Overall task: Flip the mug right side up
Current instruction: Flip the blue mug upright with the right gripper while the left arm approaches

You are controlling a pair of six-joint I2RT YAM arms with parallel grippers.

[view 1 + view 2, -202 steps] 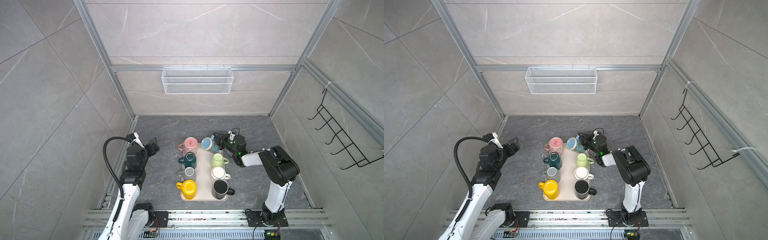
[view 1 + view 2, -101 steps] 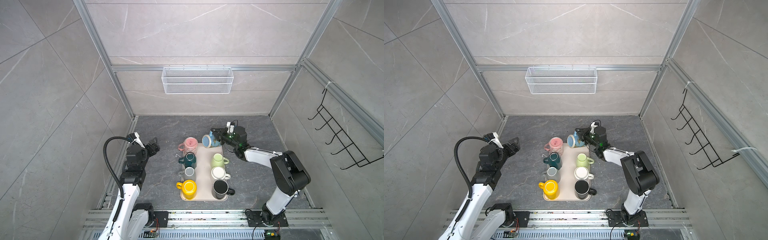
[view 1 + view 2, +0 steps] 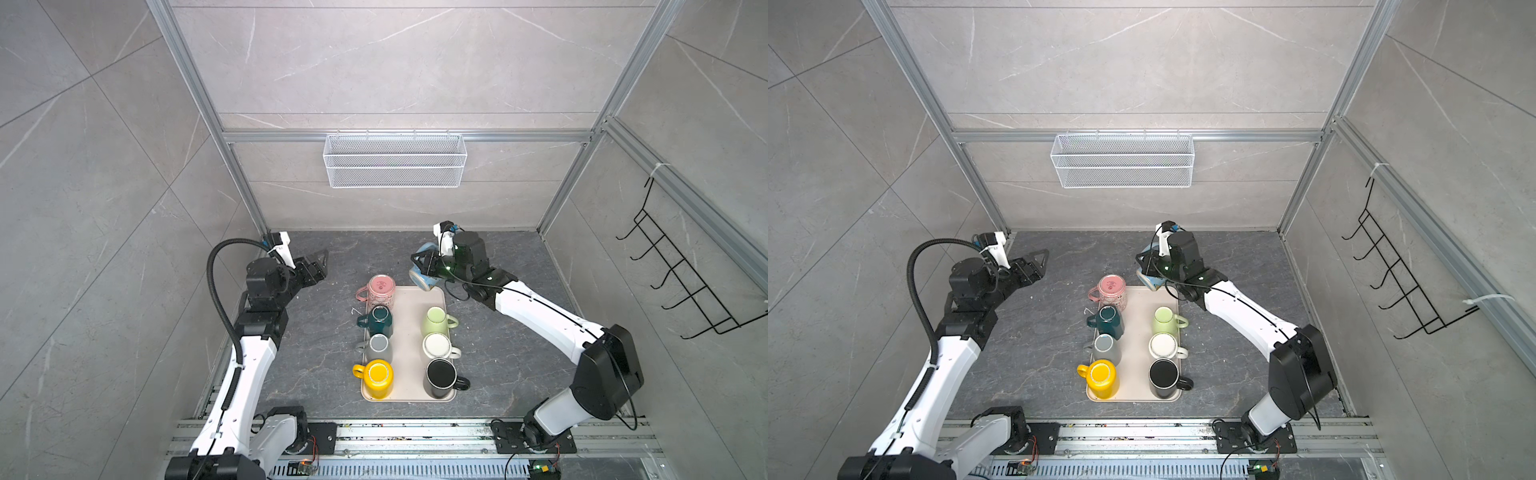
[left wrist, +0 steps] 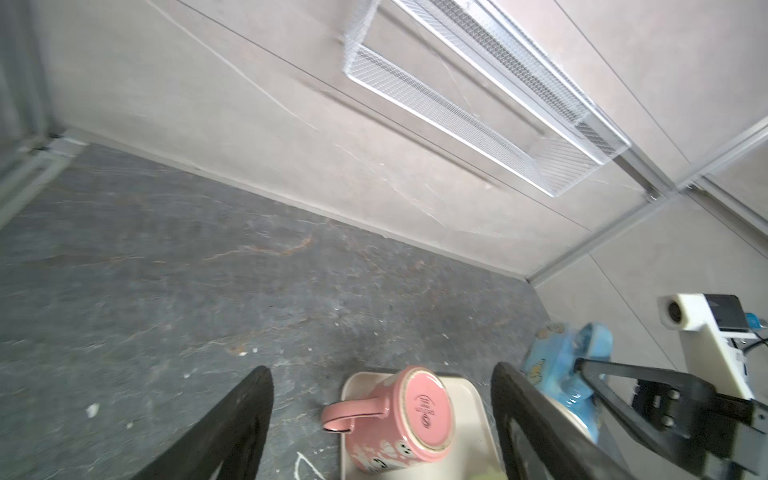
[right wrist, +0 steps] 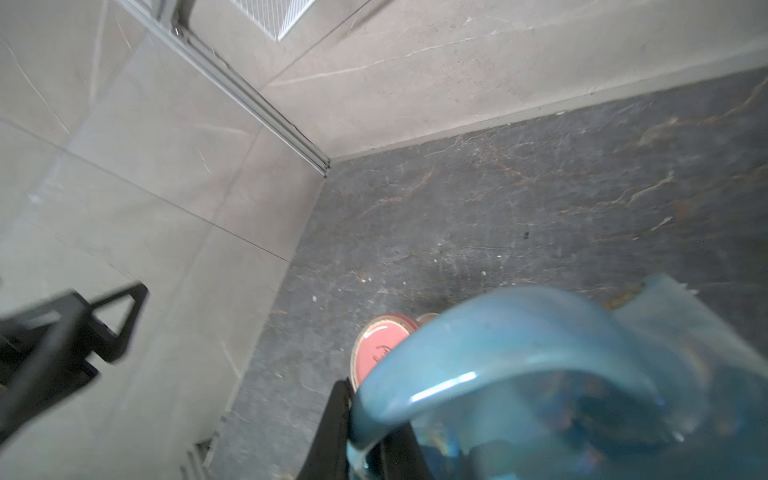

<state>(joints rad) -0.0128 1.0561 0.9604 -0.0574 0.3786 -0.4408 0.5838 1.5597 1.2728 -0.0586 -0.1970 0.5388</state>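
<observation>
The light blue mug (image 3: 422, 279) hangs tilted over the far right corner of the tray (image 3: 409, 332), right of the upside-down pink mug (image 3: 380, 291); whether it touches the tray cannot be told. The right claw (image 3: 419, 264) is closed tight on the mug's handle (image 5: 498, 332), its black fingers (image 5: 332, 432) pinching the blue loop. The left claw (image 3: 319, 262) hovers over the dark table at far left, well apart from the tray, jaws spread wide and holding nothing.
</observation>
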